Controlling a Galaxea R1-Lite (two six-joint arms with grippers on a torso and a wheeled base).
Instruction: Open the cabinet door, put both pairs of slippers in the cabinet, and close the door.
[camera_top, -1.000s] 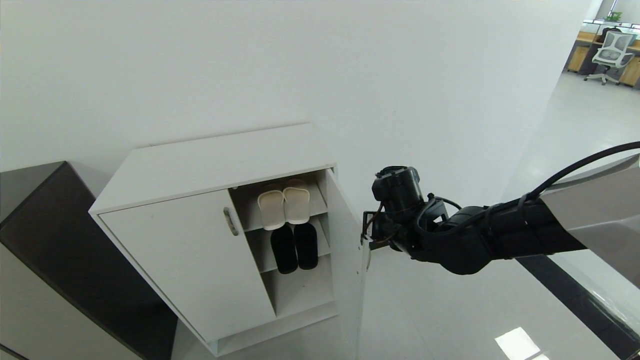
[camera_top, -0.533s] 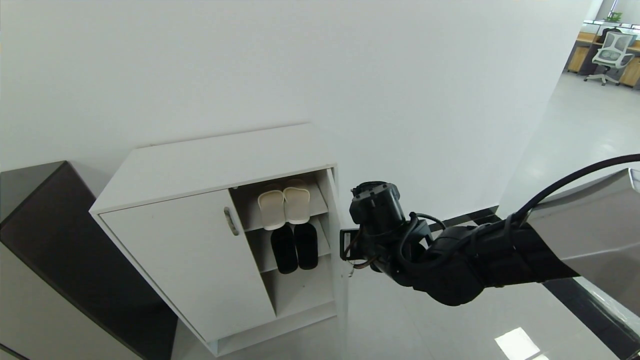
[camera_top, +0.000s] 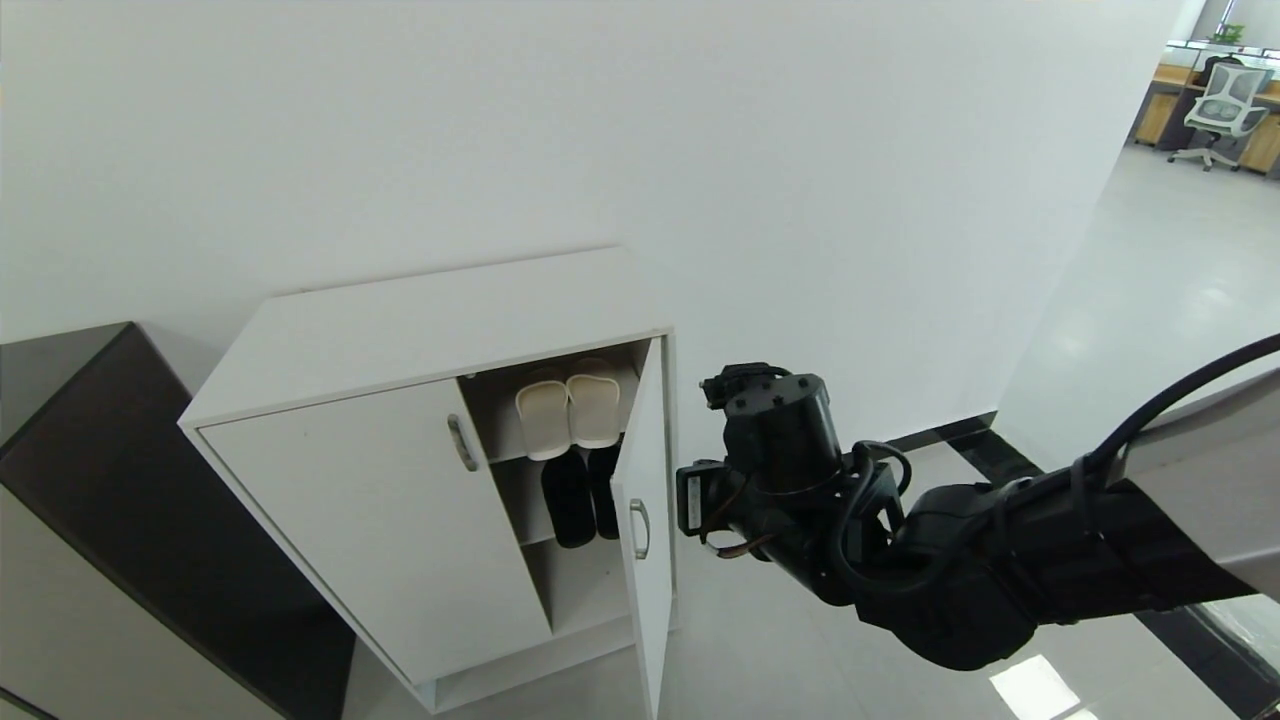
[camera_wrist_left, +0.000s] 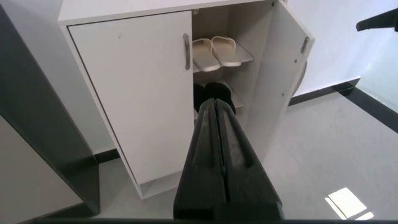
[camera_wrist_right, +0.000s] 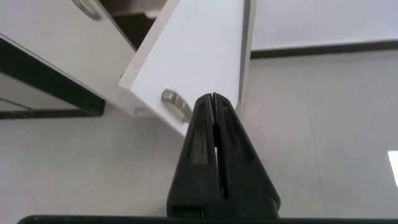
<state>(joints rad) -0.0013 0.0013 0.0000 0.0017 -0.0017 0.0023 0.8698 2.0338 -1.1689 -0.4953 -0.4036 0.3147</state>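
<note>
Ajar cabinet door (camera_top: 645, 450), right gripper (camera_wrist_right: 214, 98) just beside

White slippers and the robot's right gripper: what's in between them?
The cabinet's right door, standing partly open, lies between the white slippers and the right gripper. The head view shows it, with the door's handle facing the gripper.

The right gripper (camera_wrist_right: 214, 98), its fingers pressed together, points at the outer face of the half-open door (camera_wrist_right: 193, 56), just beside the handle (camera_wrist_right: 176, 103), above grey floor (camera_wrist_right: 323, 124).
</note>
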